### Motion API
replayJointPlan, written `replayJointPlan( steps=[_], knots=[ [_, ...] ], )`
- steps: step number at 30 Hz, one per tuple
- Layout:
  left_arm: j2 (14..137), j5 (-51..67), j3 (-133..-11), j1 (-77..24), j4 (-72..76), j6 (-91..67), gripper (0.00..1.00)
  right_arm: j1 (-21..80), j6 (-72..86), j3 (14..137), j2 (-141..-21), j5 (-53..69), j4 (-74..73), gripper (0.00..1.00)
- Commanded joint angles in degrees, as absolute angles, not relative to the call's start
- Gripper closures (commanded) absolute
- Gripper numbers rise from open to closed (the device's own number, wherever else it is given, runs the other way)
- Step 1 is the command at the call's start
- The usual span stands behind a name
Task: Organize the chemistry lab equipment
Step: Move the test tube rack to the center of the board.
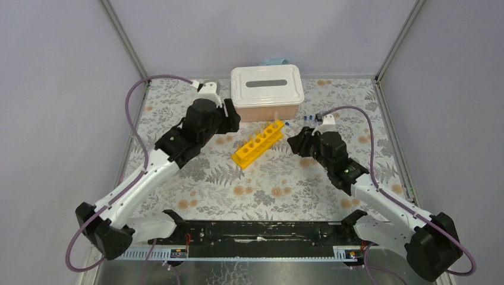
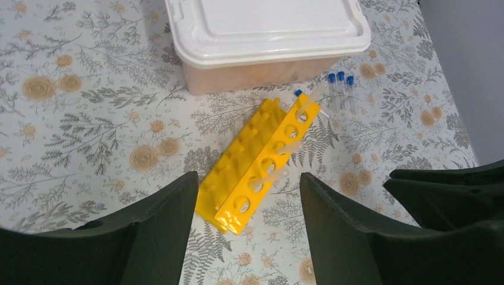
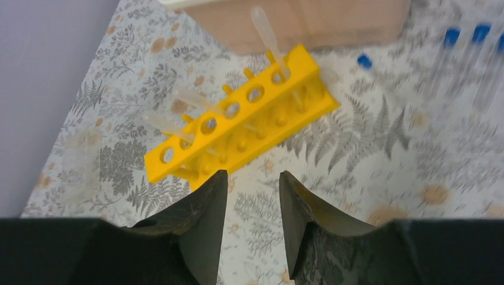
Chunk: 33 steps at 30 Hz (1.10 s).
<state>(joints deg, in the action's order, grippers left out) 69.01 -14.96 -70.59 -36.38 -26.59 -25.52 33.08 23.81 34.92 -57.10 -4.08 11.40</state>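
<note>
Left gripper point(image 2: 248, 185) gaping, right gripper point(image 3: 254, 178) parted, empty

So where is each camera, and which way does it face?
Top: high behind the arms, looking down on the table; left arm and right arm show, yellow rack between them.
Left wrist: on that arm, looking down past the left fingers at the rack, white box and blue-capped tubes.
Right wrist: likewise, past the right fingers at the rack.
Shared: all three see the rack.

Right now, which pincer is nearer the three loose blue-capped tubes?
Right. The right pincer sits near-side of the blue-capped tubes, by the far end of the yellow rack. The left pincer is across the rack, at the left front corner of the white box.
</note>
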Motion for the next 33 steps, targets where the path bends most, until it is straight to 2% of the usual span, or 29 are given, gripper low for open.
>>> replayJointPlan(
  steps=[1,14,33],
  knots=[
    [62.7,-17.8,-63.6,-36.7,-17.5,-28.5,0.29,34.0,39.7,30.0,-56.4,-3.8,15.1,0.55],
    [51.8,-18.7,-52.1,-36.7,-20.8,-31.7,0.26,34.3,56.7,26.1,-72.2,-0.8,38.3,0.54],
    [46.2,-14.5,-44.6,-37.1,-16.5,-28.8,0.26,34.3,65.7,32.1,-92.5,-2.3,60.1,0.54]
  ],
)
